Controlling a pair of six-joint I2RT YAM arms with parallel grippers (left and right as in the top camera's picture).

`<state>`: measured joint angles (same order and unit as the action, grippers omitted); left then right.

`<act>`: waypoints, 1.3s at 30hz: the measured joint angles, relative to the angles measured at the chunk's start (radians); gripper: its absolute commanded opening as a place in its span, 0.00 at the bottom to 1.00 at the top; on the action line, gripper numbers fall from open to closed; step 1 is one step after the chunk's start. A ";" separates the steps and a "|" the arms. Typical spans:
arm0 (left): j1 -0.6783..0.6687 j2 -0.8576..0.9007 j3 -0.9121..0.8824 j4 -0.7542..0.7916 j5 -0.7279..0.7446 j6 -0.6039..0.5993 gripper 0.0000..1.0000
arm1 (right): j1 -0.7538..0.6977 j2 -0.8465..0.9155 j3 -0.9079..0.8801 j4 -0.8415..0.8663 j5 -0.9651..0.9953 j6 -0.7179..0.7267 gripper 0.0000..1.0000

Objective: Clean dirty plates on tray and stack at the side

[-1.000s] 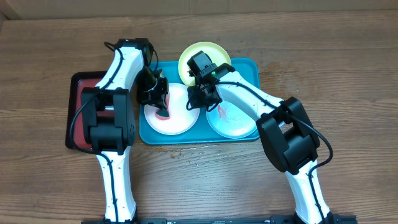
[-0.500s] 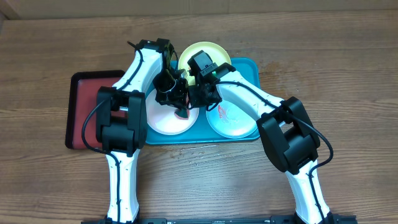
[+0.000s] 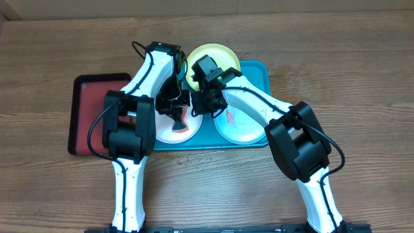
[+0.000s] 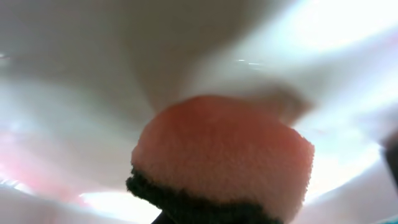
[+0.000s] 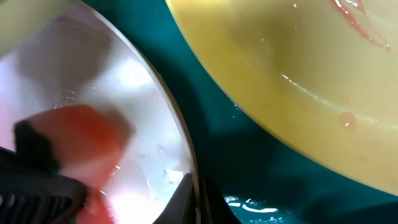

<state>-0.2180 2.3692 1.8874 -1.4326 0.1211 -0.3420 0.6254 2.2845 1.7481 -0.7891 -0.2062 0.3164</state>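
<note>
Sponge [image 3: 179, 123] shifted — left end effector [image 3: 176, 114] grips it (right end effector [image 3: 198, 107] pinches white plate [image 3: 164, 133]); tray [image 3: 256, 76] lies crosswise.

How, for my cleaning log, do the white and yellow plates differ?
The white plate sits within the tray; the yellow plate overhangs its far rim. A sponge presses on the white plate; the yellow plate has none. Both are round and alike in size.

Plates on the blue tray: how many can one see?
3. The white plate lies at the left, partly covered; the yellow-green plate at the back edge; the pale blue plate at the right.
</note>
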 measured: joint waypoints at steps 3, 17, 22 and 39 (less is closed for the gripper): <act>0.016 0.000 0.000 -0.003 -0.024 -0.048 0.04 | 0.001 0.000 0.000 0.002 0.000 0.000 0.04; 0.059 -0.018 0.000 0.103 -0.097 -0.164 0.04 | 0.005 0.000 -0.001 0.012 0.005 0.007 0.04; 0.064 -0.023 0.000 0.149 -0.097 -0.181 0.04 | 0.004 0.000 -0.001 0.015 0.014 0.019 0.04; 0.123 -0.024 0.000 0.233 0.175 0.115 0.04 | 0.001 0.000 -0.001 0.018 0.029 0.027 0.04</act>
<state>-0.0952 2.3451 1.8874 -1.1999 0.2966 -0.2268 0.6262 2.2845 1.7473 -0.7712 -0.1772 0.3439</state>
